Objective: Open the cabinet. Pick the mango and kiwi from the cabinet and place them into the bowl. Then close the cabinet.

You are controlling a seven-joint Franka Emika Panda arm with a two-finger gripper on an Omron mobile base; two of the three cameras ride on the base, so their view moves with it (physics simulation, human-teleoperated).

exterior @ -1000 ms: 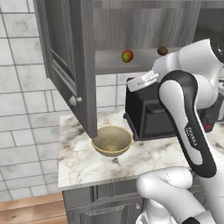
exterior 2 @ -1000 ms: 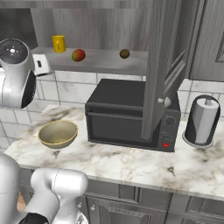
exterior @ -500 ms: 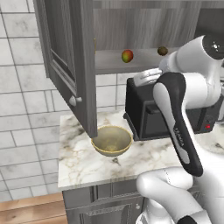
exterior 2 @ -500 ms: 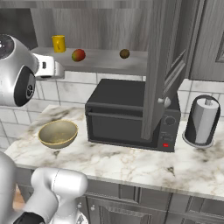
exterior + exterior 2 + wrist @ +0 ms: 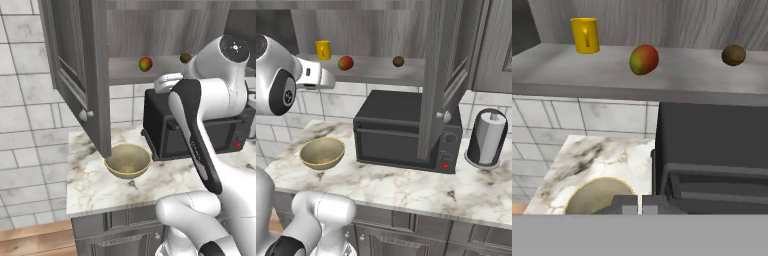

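The gripper (image 5: 638,201) hangs in the air in front of the open cabinet (image 5: 442,75), its 2 dark fingertips pressed together with nothing between them — shut and empty. It sits at about the level of the cabinet shelf (image 5: 677,80) and above the marble surface (image 5: 597,160). In the hand view the mango (image 5: 644,59) lies on the shelf ahead of the gripper, close to its centre line, red on one side and yellow-green on the other. The kiwi (image 5: 733,55) rests on the same shelf, well off to the right of the mango and apart from it. A yellow cup (image 5: 585,35) stands upright on the shelf to the left of the mango, further back. Directly below the gripper, a little to the left in that view, is the rim of the bowl (image 5: 599,196) — it stands on the surface with nothing in it. To the right of the gripper and below it is the black toaster oven (image 5: 712,150), just beside the bowl. The 2 cabinet doors stand swung outward, and in the right base view a paper towel roll (image 5: 487,137) stands on the surface at the far right of the oven.
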